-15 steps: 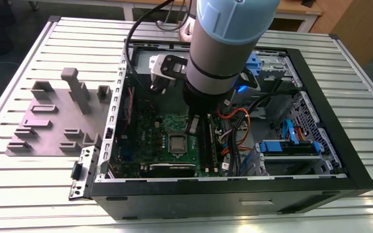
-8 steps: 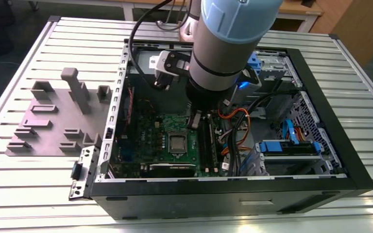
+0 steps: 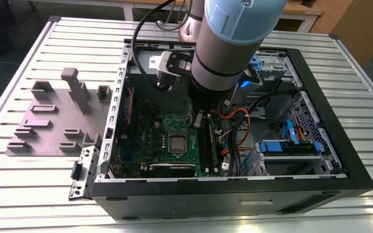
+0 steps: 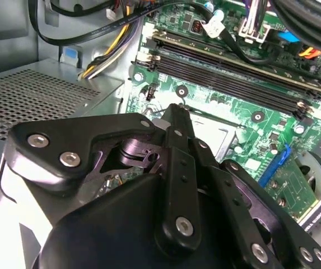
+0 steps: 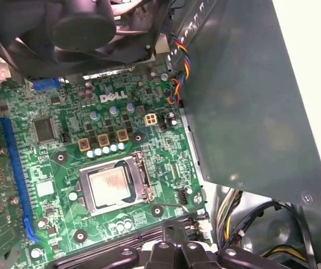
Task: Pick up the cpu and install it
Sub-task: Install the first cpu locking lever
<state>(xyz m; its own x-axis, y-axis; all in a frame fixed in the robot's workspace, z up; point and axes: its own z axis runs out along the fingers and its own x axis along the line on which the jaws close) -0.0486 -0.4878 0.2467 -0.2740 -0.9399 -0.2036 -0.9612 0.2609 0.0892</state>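
Gripper (image 4: 174, 109), black, linkage type, on a grey arm (image 3: 232, 48) with a pale blue cap. In the second wrist view its fingers are drawn together to a single tip, and nothing is seen held between them. In the exterior view the gripper (image 3: 199, 121) hangs inside the case over the green board, just up and towards the exterior view's right of the socket, apart from the chip there.

Item of the task: cpu (image 5: 111, 186), small square chip with a silvery top, lying flat in the metal-framed socket (image 5: 143, 185) near the middle of the green board (image 5: 166, 162). In the exterior view the cpu (image 3: 177, 141) sits a little below the centre of the frame.

On the same board:
- long dark memory slots (image 4: 233, 78), beside the socket
- blue slot (image 5: 15, 179)
- dark square chip (image 5: 44, 129)

Also in the case (image 3: 238, 199), which is black, open-sided and lying flat:
- black fan (image 5: 87, 28)
- orange cables (image 3: 235, 114)
- blue caddy (image 3: 290, 147), at the exterior view's right

Support: slatted metal bench (image 3: 31, 194).

Grey blocky fixture (image 3: 50, 126), on the bench at the exterior view's left, just beside the case.
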